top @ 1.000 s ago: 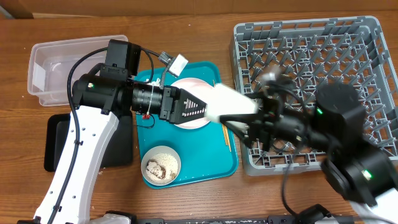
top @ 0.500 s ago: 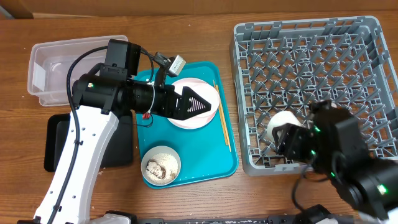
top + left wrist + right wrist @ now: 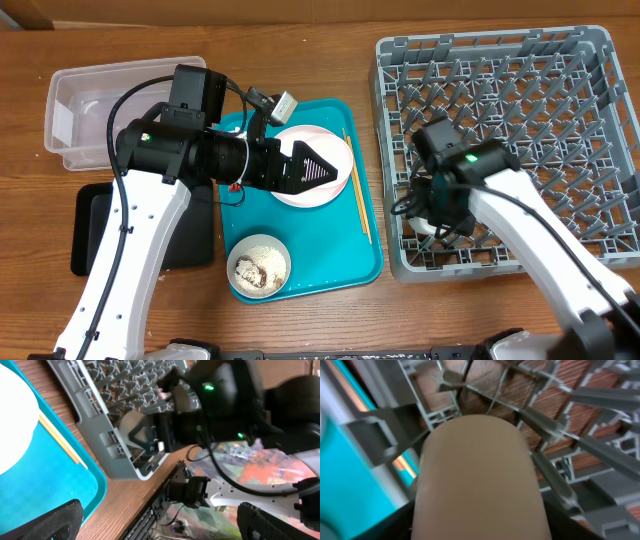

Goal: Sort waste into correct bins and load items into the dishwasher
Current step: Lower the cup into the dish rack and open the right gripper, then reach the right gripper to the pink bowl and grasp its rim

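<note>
The white cup [image 3: 477, 475] is in the dish rack [image 3: 560, 60] at the right end effector [image 3: 435, 205] (gripped or freed, I cannot tell); plate [image 3: 310, 138], rice bowl [image 3: 259, 266] and chopsticks [image 3: 357, 195] wait near the wide-open, empty left end effector [image 3: 318, 172].

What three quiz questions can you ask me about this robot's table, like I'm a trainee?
1. True or false: the thin wooden chopsticks lie inside the square grey plastic dish rack.
2. Where is the white rice? A: clear plastic tub. B: small round off-white bowl on the teal plastic tray. C: black tray.
3. Fill the gap: the left gripper, open, hangs above the large round pale ____.
Key: 1 false, they lie on the teal tray. 2 B. 3 plate.
</note>
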Robot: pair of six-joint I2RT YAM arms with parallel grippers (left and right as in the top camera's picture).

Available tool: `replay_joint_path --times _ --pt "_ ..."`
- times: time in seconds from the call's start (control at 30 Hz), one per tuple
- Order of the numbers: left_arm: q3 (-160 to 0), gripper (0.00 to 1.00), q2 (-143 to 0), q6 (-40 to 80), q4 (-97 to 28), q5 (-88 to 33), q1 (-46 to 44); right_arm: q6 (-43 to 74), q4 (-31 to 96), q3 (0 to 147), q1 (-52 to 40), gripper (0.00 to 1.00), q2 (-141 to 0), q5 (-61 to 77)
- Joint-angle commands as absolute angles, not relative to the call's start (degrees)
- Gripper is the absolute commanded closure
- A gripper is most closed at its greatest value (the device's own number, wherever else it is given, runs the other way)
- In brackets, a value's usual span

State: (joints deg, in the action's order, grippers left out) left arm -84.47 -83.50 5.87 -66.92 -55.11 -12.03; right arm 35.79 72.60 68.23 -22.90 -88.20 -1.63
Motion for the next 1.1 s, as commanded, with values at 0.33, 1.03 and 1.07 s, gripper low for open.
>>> replay_joint_path --times 0.33,1.03,1.07 --pt "-85.6 0.0 -83.13 6.02 -67.0 -52.99 -12.4 28.1 67.05 76.09 -24.12 0.01 -80.62 0.3" --pt "-99.35 0.14 -75.88 15.51 -84.95 -14.9 1.98 21.69 47.31 75.81 -39.77 0.16 -97.03 -6.22" --pt "-99.48 0.13 -74.37 16.53 -85.12 -12.23 1.96 20.6 45.91 75.81 -39.77 0.16 -98.3 -6.26"
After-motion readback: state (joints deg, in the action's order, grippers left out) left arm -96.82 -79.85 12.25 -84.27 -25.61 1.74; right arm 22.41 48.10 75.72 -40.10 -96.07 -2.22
